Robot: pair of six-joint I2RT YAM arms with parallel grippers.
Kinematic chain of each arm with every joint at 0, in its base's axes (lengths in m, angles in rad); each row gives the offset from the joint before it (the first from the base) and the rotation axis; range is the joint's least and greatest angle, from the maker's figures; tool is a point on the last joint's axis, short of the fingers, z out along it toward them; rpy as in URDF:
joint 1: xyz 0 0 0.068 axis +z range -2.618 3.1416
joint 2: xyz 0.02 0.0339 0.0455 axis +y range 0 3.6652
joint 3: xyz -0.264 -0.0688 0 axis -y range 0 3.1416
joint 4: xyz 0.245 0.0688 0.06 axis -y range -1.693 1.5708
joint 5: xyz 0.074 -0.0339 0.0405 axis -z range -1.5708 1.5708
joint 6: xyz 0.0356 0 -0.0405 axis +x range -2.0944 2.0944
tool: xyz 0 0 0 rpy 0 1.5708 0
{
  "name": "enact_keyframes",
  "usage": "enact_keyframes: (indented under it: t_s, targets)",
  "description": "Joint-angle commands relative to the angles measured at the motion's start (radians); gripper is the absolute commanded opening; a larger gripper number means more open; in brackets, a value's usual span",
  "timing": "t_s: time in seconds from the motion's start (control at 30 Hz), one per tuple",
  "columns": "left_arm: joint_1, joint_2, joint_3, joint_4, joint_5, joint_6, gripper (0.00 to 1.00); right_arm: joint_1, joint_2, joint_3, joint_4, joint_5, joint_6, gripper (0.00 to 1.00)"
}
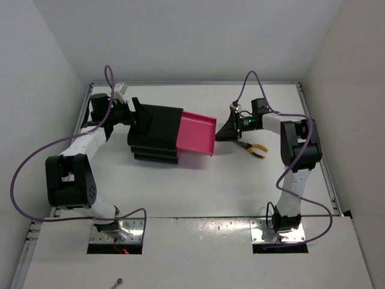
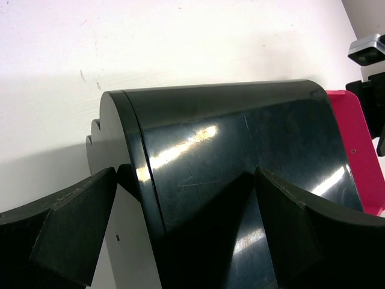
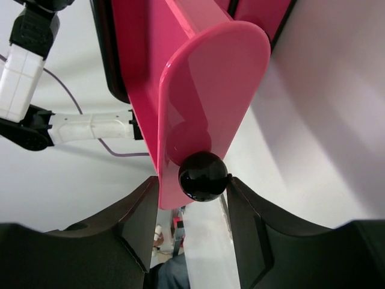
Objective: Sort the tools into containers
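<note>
The white table (image 1: 180, 192), matte and smooth, carries everything. At its middle lies the boxy black plastic cabinet (image 1: 155, 133), glossy enough to throw back the lamps, with a rounded top edge and a stepped rear outline. Its top magenta-pink rectangular drawer (image 1: 197, 133), of smooth hard plastic, stands pulled out toward 3 o'clock.

The left gripper (image 2: 186, 180) is at the cabinet's 10 o'clock corner. Its jaws are spread wide and straddle the rear edge, one dull black finger (image 2: 66, 235) behind the back panel with bare table showing between, the other lying over the shiny top. A thin purple cable (image 1: 24, 162) loops off that arm toward 9 o'clock.

The right gripper (image 3: 192, 180) blocks the drawer's front at 3 o'clock. Its jaws are drawn in on the round black knob (image 3: 203, 176), one finger against the ball and the other at the edge of the rounded pink front plate.

The yellow-handled pliers (image 1: 252, 149) lie flat on the table at 4 o'clock from the right gripper, near it and well apart from the drawer.
</note>
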Motion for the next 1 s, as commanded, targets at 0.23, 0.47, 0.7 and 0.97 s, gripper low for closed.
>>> enact_keyframes:
  t_s: [0.23,0.47,0.7,0.97]
  targets:
    - [-0.016,0.096,-0.077,-0.242,-0.114,0.095,1.00,-0.035,-0.011,0.019,-0.096,0.052,-0.109,0.52]
    - [-0.016,0.096,-0.077,-0.242,-0.114,0.095,1.00,-0.053,-0.002,0.028,-0.145,0.072,-0.167,0.52]
    - [-0.016,0.085,-0.077,-0.242,-0.114,0.095,1.00,-0.147,-0.055,0.213,-0.548,0.329,-0.604,0.49]
    - [-0.016,0.096,-0.077,-0.242,-0.114,0.095,1.00,-0.201,-0.250,0.122,-0.578,0.891,-0.935,0.43]
